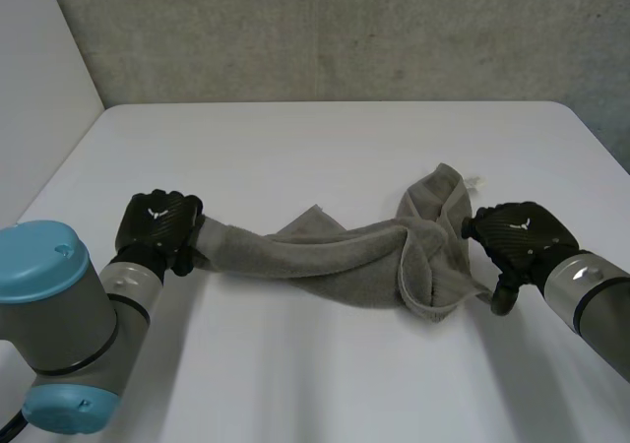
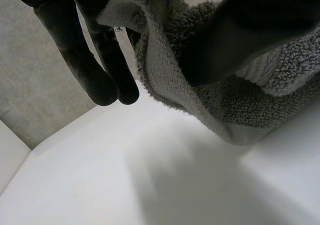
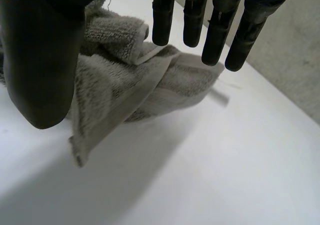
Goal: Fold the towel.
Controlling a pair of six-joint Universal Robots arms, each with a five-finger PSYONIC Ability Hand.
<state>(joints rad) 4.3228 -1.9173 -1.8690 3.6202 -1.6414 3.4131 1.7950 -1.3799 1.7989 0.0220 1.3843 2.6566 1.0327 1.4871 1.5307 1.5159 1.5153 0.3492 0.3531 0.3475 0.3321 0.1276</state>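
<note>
A grey towel (image 1: 335, 251) lies bunched in a long rope across the white table (image 1: 325, 138), with a crumpled heap at its right end. My left hand (image 1: 157, 224) is shut on the towel's left end, which is lifted a little; in the left wrist view the cloth (image 2: 250, 105) is pinched under the thumb (image 2: 260, 30). My right hand (image 1: 517, 234) hovers beside the heaped right end. In its wrist view the fingers (image 3: 215, 30) are straight and spread from the thumb (image 3: 40, 60), above the towel (image 3: 125, 80) without holding it.
The table's far edge meets a grey wall (image 1: 345, 30). A white panel (image 1: 39, 89) stands along the left side. Bare tabletop (image 1: 325, 364) lies in front of the towel.
</note>
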